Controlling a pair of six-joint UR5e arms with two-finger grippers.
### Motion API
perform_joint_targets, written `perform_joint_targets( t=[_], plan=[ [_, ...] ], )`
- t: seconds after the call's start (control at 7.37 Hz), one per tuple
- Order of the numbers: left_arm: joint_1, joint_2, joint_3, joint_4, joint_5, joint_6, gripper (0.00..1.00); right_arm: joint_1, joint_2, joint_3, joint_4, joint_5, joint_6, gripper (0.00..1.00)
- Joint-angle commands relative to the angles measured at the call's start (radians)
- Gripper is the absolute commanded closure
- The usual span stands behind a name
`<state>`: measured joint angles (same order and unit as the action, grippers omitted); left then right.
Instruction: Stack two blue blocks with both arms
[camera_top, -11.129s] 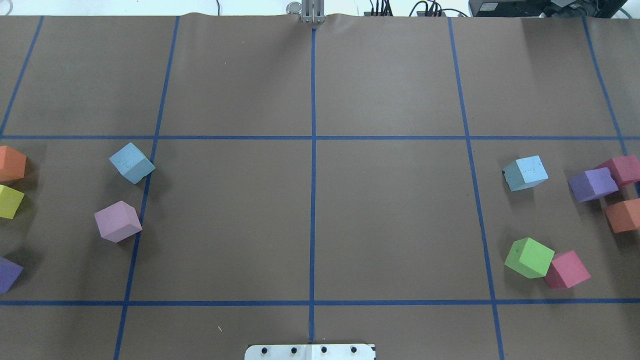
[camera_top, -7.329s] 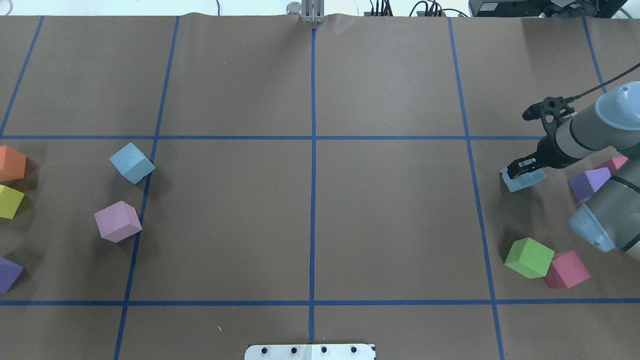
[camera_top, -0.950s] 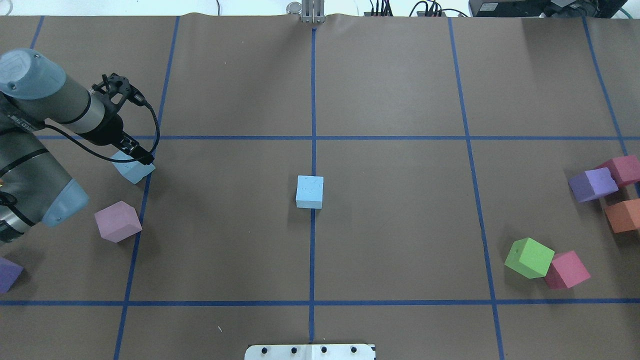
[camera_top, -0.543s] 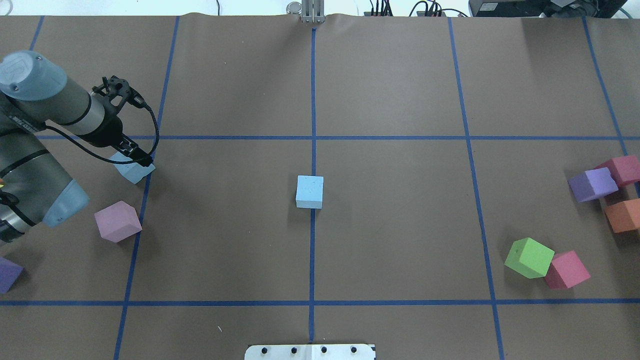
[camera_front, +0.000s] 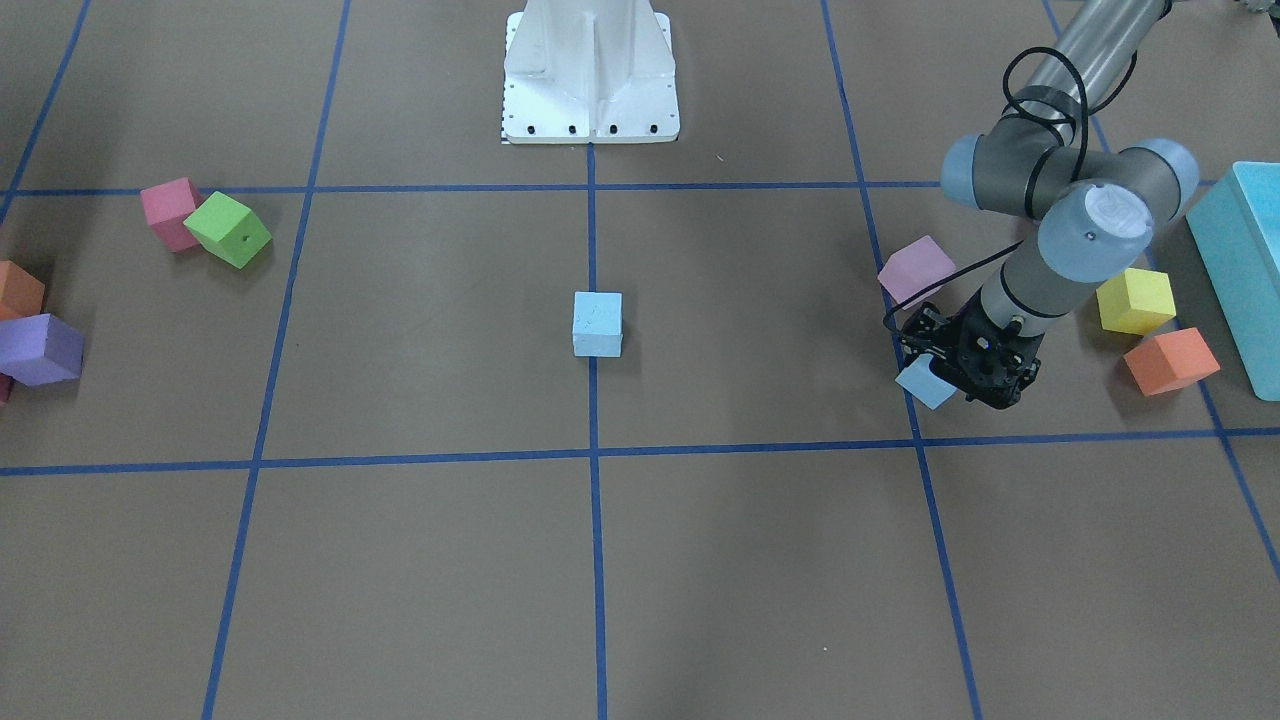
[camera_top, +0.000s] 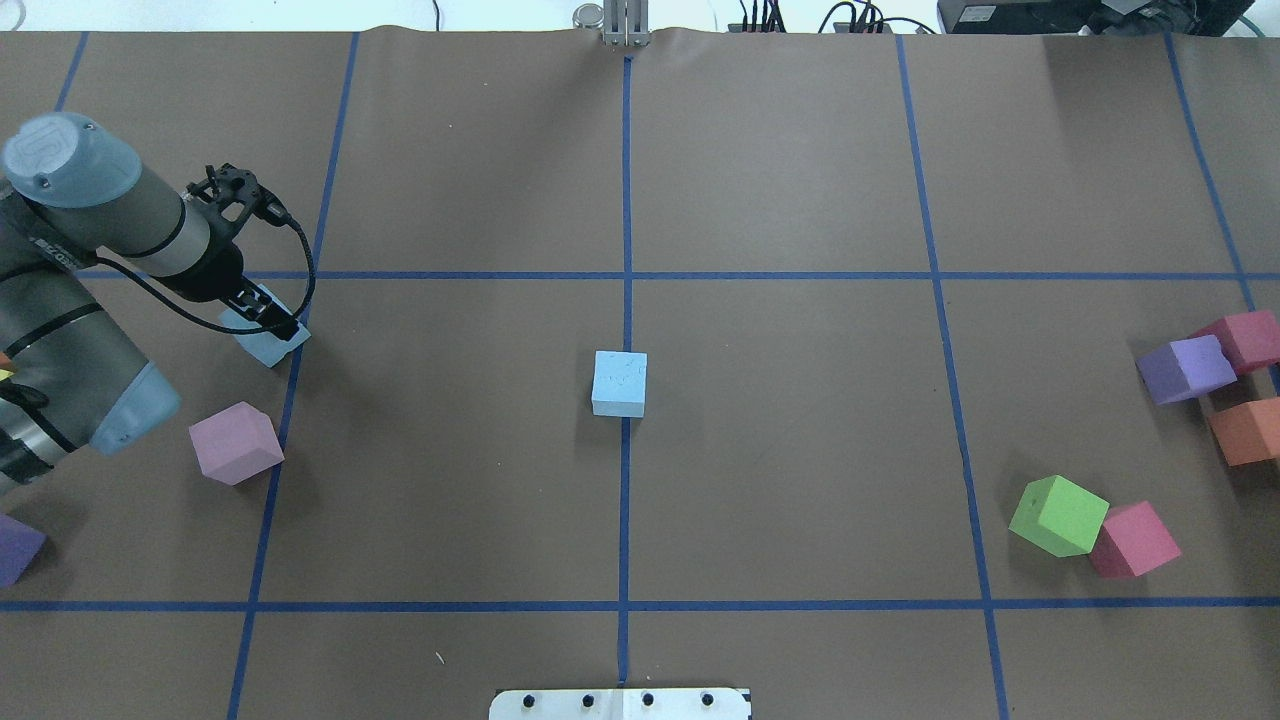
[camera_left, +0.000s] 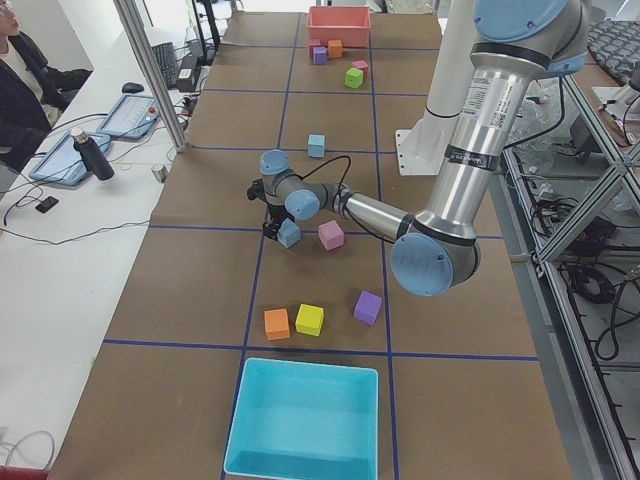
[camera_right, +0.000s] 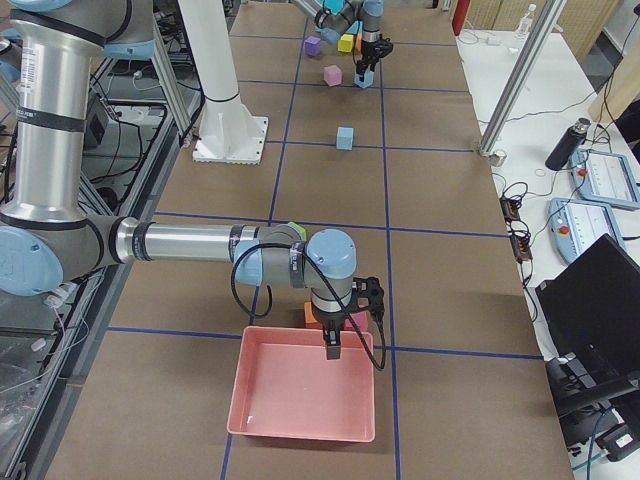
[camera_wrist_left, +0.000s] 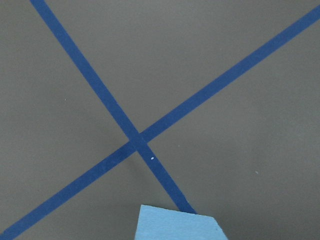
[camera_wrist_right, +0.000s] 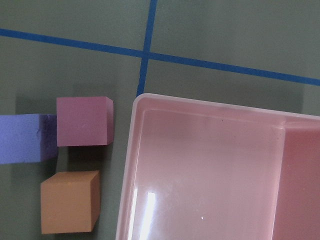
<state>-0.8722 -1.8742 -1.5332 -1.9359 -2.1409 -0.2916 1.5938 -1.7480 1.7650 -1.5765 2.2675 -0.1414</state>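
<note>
One pale blue block (camera_top: 619, 383) rests at the table's centre on the blue tape line; it also shows in the front view (camera_front: 597, 324). The second blue block (camera_top: 270, 347) sits at the left, partly covered by my left gripper (camera_top: 266, 318), which is low over it with its fingers on either side and looks open. In the front view this block (camera_front: 923, 384) pokes out beside the left gripper (camera_front: 965, 372). The left wrist view shows only the block's top (camera_wrist_left: 177, 222) at the bottom edge. My right gripper (camera_right: 332, 345) hangs over a pink tray (camera_right: 300, 395); I cannot tell whether it is open.
A pink cube (camera_top: 236, 443) lies just in front of the left block. Yellow (camera_front: 1135, 300) and orange (camera_front: 1170, 361) cubes and a turquoise bin (camera_front: 1240, 270) lie beyond the left arm. Green (camera_top: 1058, 515), red (camera_top: 1135, 540) and purple (camera_top: 1185, 368) cubes lie at the right.
The right-hand blue block was carried to the table's centre and the right arm left the overhead view. Over the last second my left gripper has sunk lower over the left blue block.
</note>
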Motion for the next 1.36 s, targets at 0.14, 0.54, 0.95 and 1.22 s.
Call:
perform_joint_targets(
  t=[0.14, 0.54, 0.95, 1.22],
  plan=[
    [0.001, -0.005, -0.036, 0.015, -0.048, -0.003, 0.77, 0.000, -0.001, -0.001, 0.001, 0.001, 0.002, 0.00],
    [-0.004, -0.102, -0.151, 0.151, -0.094, -0.262, 0.78, 0.000, -0.002, -0.001, 0.001, 0.004, 0.002, 0.00],
    [0.143, -0.302, -0.169, 0.237, 0.016, -0.697, 0.77, 0.000, -0.002, -0.002, 0.001, 0.003, 0.002, 0.00],
    [0.231, -0.415, -0.168, 0.369, 0.131, -0.841, 0.76, 0.000, -0.005, -0.001, 0.003, 0.004, 0.002, 0.00]
  ],
)
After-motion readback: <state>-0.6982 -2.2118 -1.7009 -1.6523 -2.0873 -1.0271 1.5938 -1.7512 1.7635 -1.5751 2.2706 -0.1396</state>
